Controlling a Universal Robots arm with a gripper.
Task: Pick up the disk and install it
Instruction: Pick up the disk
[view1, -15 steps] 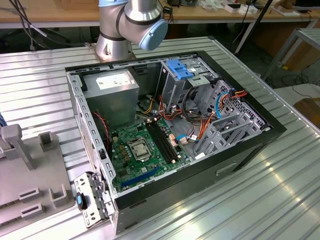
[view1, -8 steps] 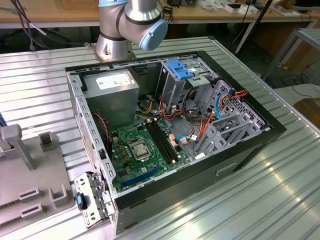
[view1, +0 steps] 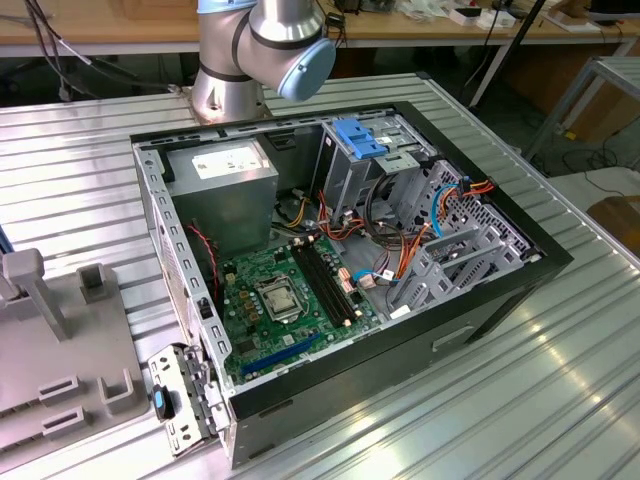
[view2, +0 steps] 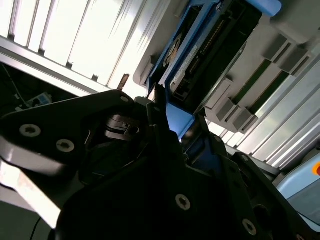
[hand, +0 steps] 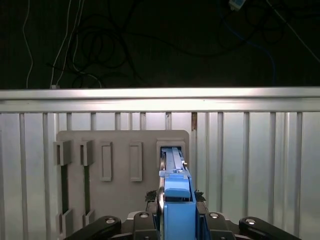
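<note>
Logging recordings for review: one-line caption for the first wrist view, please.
Gripper clamped on the blue carrier of the disk, which stands edgewise in a slot of the grey holder.

Counted one robot arm (view1: 262, 45), one gripper (hand: 178, 202), one disk (hand: 176, 182). One slatted metal table (view1: 560, 400) bore one open computer case (view1: 420, 370). Inside were one motherboard (view1: 245, 275), one processor socket (view1: 277, 297), one power supply (view1: 222, 190), one light blue latch plate (view1: 362, 137). One grey fixture plate (hand: 120, 200) had two short rectangular recesses (hand: 106, 161). Orange cables were too tangled to count.
</note>
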